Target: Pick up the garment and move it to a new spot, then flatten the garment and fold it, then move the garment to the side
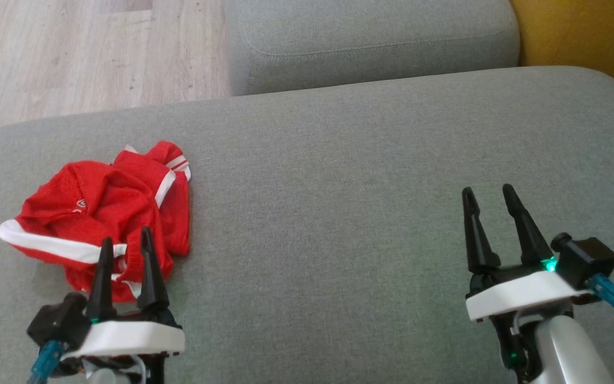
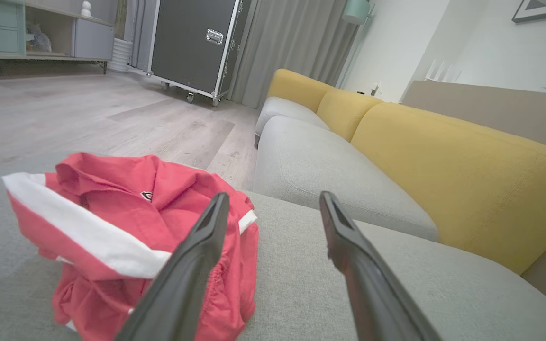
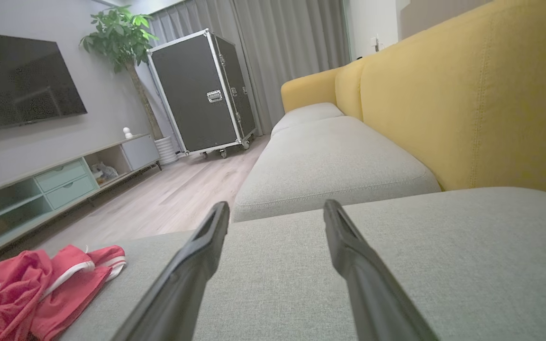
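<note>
The garment (image 1: 104,208) is a crumpled red piece with white stripes, lying in a heap on the left part of the grey sofa cushion (image 1: 339,213). My left gripper (image 1: 126,242) is open just at the heap's near edge, its fingers over the cloth, holding nothing. In the left wrist view the garment (image 2: 121,222) lies to the left of and behind the left finger (image 2: 192,265). My right gripper (image 1: 489,192) is open over bare cushion far to the right. In the right wrist view the garment (image 3: 31,293) shows at the lower left.
A second grey cushion (image 1: 371,42) lies beyond, with the yellow sofa back (image 1: 584,37) at the right. Wooden floor (image 1: 83,53) runs past the cushion's far left edge. A black wheeled case (image 2: 192,42), a TV unit (image 3: 59,180) and a plant (image 3: 121,38) stand across the room.
</note>
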### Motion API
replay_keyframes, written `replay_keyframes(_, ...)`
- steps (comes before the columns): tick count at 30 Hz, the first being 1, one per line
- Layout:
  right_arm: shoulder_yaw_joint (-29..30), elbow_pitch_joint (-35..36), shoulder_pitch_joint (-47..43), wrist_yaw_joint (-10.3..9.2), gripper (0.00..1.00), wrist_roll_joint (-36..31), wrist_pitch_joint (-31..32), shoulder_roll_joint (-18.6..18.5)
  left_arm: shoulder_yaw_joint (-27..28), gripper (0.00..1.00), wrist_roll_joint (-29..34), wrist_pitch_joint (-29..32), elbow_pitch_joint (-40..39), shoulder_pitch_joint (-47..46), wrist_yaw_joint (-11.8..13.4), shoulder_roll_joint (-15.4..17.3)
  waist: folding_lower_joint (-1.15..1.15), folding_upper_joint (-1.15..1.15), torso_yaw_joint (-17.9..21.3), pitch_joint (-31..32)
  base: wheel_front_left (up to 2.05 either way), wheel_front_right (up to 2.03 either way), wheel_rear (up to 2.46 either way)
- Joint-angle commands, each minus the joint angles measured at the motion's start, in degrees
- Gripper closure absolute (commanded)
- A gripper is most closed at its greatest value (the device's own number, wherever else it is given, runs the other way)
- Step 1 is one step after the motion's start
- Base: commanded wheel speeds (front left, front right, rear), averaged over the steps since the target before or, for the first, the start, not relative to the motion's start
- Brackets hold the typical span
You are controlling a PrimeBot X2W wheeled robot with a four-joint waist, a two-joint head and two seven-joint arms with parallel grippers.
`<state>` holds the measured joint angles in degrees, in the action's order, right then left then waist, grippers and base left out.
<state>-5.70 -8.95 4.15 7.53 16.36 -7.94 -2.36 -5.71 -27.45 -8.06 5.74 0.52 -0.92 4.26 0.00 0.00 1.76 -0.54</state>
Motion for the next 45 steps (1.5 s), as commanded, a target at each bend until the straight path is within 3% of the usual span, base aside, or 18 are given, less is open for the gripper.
replay_keyframes(1, -1.5, 2.7, 3.2, -0.03, 0.0, -2.4, -1.0, -0.4, 0.7, 0.0, 2.2, -0.9, -2.3, -1.3, 0.7, 1.1, 0.0, 0.0, 0.1, -0.1, 0.0, 0.0, 0.0)
replay_keyframes(19, -2.5, 3.1, 4.0, -0.04, 0.0, -20.4, -4.2, -0.5, -4.9, 0.0, 17.9, -4.1, -2.3, -1.8, 4.9, 4.6, 0.0, 0.0, 0.5, 0.0, 0.0, 0.0, 0.0)
replay_keyframes(31, -3.7, 3.4, 4.8, -0.04, 0.0, -30.8, -6.0, -0.5, -10.7, 0.0, 29.2, -5.9, -1.7, -2.6, 9.4, 8.3, 0.0, 0.0, 0.8, 0.2, 0.0, 0.0, 0.0)
replay_keyframes(35, -4.7, 4.1, 4.7, -0.04, 0.0, -33.2, -6.7, -0.5, -11.4, 0.0, 29.4, -6.6, -2.7, -2.5, 11.1, 7.9, 0.0, 0.0, 0.7, 0.4, 0.0, 0.0, 0.0)
replay_keyframes(38, -4.8, 4.0, 4.1, -0.04, 0.0, -30.9, -7.1, -0.5, -9.7, 0.0, 25.9, -6.9, -4.2, -1.8, 11.2, 6.4, 0.0, 0.0, 0.6, 0.5, 0.0, 0.0, 0.0)
replay_keyframes(45, -2.0, -0.7, 2.4, -0.04, 0.0, -12.1, -7.1, -0.5, -3.2, 0.0, 15.9, -6.9, -5.1, 1.1, 7.4, 2.3, 0.0, 0.0, 0.4, 0.7, 0.0, 0.0, 0.0)
